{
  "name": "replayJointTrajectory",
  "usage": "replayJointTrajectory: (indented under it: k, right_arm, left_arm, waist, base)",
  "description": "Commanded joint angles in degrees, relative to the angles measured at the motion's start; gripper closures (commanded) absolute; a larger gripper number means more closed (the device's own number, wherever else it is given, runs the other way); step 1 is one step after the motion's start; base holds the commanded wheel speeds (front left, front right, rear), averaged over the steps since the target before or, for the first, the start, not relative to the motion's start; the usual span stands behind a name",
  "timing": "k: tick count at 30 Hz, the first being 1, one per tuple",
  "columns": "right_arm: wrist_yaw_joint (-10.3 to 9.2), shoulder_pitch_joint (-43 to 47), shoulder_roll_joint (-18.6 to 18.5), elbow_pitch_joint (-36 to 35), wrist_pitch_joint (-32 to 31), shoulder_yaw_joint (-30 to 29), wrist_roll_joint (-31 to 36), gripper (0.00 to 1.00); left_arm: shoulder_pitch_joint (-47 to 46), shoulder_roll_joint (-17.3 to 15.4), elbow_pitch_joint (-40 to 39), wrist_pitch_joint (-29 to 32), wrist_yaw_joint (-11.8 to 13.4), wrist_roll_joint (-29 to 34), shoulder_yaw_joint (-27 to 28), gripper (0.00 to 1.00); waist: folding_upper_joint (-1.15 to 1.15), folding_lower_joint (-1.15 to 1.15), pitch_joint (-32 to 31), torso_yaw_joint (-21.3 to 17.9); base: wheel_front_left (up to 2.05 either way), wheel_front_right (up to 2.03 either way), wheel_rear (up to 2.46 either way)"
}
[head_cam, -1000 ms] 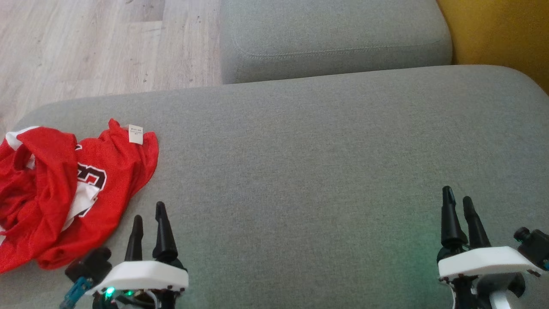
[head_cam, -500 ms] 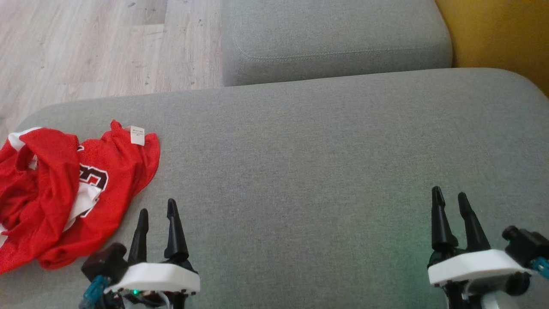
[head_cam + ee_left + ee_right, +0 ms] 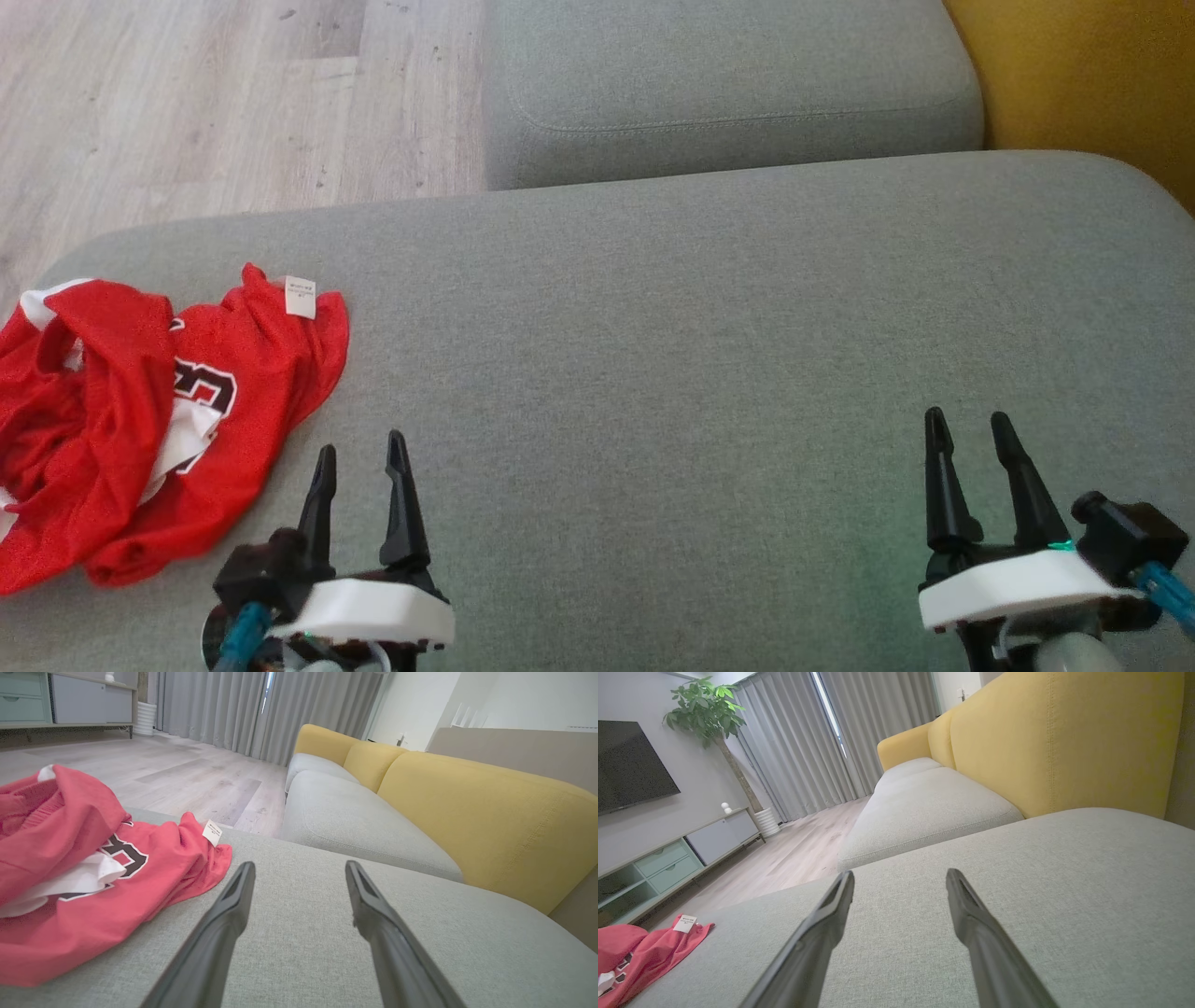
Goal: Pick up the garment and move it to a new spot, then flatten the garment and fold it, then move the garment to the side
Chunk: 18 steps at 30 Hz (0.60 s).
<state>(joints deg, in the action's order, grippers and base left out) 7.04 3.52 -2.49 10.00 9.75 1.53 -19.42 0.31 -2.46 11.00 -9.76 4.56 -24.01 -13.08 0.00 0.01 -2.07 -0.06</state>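
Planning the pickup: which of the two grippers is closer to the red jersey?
The left gripper: it sits open right beside the red jersey, while the right gripper is far across the grey cushion.

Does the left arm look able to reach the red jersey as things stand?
Probably yes: the open left gripper has the jersey close on its left on the cushion, nothing between them.

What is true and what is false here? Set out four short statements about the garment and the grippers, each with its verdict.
1. The red garment lies crumpled on the grey cushion. True.
2. The left gripper is shut on the garment. False: it is open, holds nothing and sits beside the garment.
3. The right gripper is open and holds nothing. True.
4. The white tag is hidden under the garment. False: it lies in plain sight at the garment's far edge.
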Motion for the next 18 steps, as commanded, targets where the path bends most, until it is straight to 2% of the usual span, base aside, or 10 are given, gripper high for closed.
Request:
replayJointTrajectory:
  k: [1,14,18]
  right_arm:
    - [0.36,-0.89,-0.34,-2.16,1.16,1.4,1.94,0.0]
    - [0.41,-0.24,-0.37,-1.79,3.36,2.51,10.78,0.0]
    - [0.42,-0.22,-0.37,-1.57,3.86,2.57,12.77,0.0]
  left_arm:
    - [-1.93,-0.36,-1.74,-1.13,0.37,2.08,0.84,0.0]
    - [-1.89,-0.39,-0.42,-3.34,2.8,9.66,-0.37,0.0]
    - [-1.86,-0.4,0.61,-3.85,2.74,11.73,-0.37,0.0]
  waist:
    - [0.0,-0.01,-0.04,0.05]
    - [0.0,-0.01,-0.3,0.28]
    - [0.0,-0.01,-0.31,0.03]
  base:
    - [0.0,0.0,0.0]
    - [0.0,0.0,0.0]
    - [0.0,0.0,0.0]
